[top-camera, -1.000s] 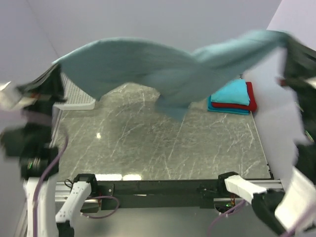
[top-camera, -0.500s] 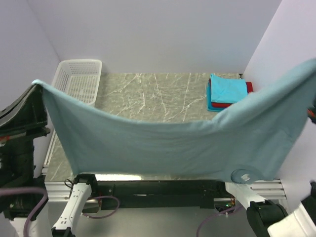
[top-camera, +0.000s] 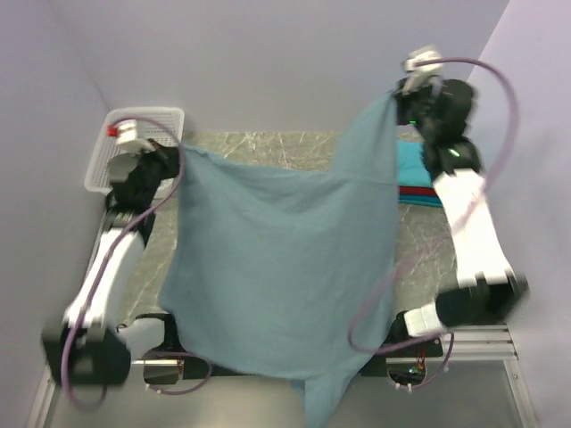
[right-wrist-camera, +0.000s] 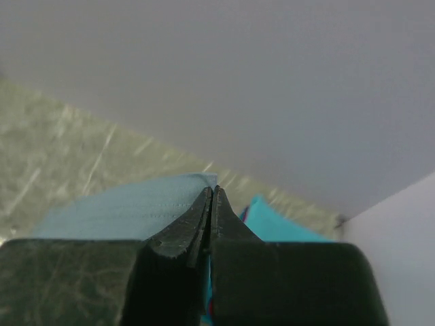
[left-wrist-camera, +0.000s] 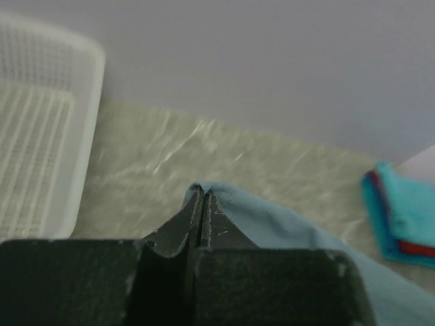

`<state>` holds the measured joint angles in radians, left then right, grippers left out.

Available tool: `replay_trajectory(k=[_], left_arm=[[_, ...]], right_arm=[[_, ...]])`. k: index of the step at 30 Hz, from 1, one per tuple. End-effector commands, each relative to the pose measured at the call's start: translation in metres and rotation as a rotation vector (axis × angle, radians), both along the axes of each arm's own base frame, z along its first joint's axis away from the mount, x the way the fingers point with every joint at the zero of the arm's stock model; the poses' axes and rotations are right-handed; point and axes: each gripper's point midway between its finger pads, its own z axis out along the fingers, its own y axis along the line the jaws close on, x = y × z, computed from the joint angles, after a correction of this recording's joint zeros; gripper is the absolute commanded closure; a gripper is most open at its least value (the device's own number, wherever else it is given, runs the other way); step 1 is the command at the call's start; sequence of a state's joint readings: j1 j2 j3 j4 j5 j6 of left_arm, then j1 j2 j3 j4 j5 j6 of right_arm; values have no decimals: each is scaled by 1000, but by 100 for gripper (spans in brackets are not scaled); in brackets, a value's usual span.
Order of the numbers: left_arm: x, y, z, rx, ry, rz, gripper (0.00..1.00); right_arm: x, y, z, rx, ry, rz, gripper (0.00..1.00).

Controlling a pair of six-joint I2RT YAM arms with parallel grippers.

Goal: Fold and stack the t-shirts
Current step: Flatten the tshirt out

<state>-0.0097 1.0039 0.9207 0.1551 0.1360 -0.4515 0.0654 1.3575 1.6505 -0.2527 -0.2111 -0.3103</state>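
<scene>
The left pincer (left-wrist-camera: 203, 198) and the right pincer (right-wrist-camera: 211, 195) are each clamped on an edge of the grey-blue shirt (top-camera: 285, 267), holding it spread above the tabletop (top-camera: 268, 147).

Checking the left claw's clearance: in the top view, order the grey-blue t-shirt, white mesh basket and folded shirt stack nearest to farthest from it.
1. Large grey-blue cloth t-shirt, held in left claw.
2. White plastic mesh basket, adjacent, back-left.
3. Folded turquoise-red-teal shirt stack, far right.
</scene>
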Motion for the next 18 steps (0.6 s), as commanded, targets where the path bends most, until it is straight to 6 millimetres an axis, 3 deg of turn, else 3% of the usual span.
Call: replay_trajectory(k=[1,2,3,4,5,6,7,8,9,10,11,12,18], left_arm=[[63,18,-60,64,98,84,100],[78,22,-76,70,139,107,100],[103,26,-101,82,198,126,100],[115,28,-113,89,224,136,100],[128,34,-126,106,252,161,100],[144,35,-118,112,239,168,100],[159,35,-158,126,330,163,100],[168,37,-167,145,356,168,100],[183,37,-158,147,340,165,100],[190,37,-185,161,401,161,100],[196,37,-191,176,413,158,100],[206,37,-198,182,422,156,100],[220,42,-211,227,432,162,100]], right_arm=[[60,20,-57,40,81,86,100],[74,26,-62,52,91,106,100],[104,37,-105,70,180,136,100],[119,44,-123,78,216,145,100],[134,51,-114,83,199,157,100],[159,58,-165,81,301,158,100],[169,71,-180,77,327,169,100],[183,77,-165,70,291,167,100],[201,82,-206,45,351,143,100],[206,91,-220,28,383,138,100],[215,94,-208,24,349,129,100],[222,97,-232,11,385,121,100],[235,97,-251,-6,382,77,100]])
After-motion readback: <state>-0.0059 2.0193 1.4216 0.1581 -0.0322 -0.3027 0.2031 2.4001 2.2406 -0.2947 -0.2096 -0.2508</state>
